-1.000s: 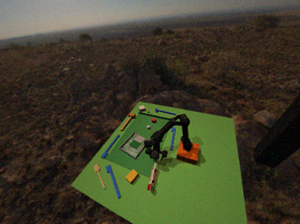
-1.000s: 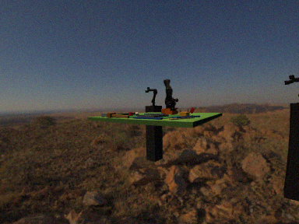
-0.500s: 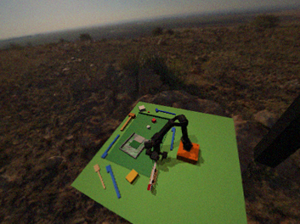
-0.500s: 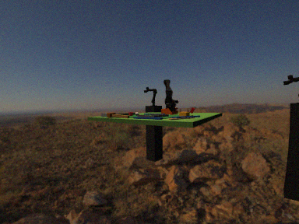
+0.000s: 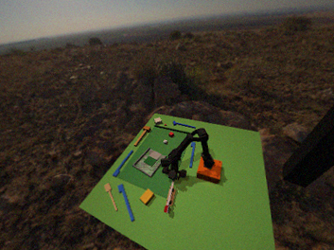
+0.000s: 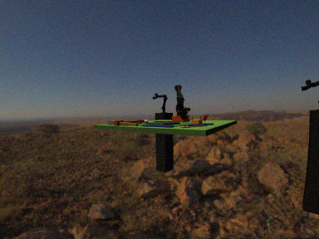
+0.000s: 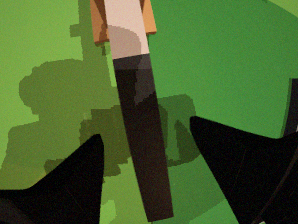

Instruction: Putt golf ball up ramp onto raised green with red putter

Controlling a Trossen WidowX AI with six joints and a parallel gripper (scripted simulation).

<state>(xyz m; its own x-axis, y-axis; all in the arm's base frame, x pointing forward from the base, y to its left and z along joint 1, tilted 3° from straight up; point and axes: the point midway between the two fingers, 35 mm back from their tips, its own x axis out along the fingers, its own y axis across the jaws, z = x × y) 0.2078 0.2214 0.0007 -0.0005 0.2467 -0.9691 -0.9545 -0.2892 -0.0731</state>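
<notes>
Barely begun, as you can judge from these views: the putter (image 7: 139, 106) rests on a small wooden stand on the desk (image 5: 227, 212), its dark grip running straight down the gap between the two black fingers of the tool (image 7: 149, 183), with daylight visible on both sides of the shaft. Your tool is partway closed but not yet clamped — nothing is held, and the shaft sits loose between the jaws, its pale section and orange-flanked end stretching away ahead of the tool. In the top view the tool (image 5: 174, 170) hangs just over the near end of the putter (image 5: 170, 197), which points away from it toward the desk's front edge. The golf ball (image 5: 165, 141) rests on the dark green mat beyond the tool, well apart from it, with a small red block (image 5: 171, 134) just past it; the raised green (image 5: 149, 161) with its grey ramp border sits just beside the tool. Everything is left for you — the grasp, the lift, carrying the putter behind the ball, and the stroke up the ramp.
</notes>
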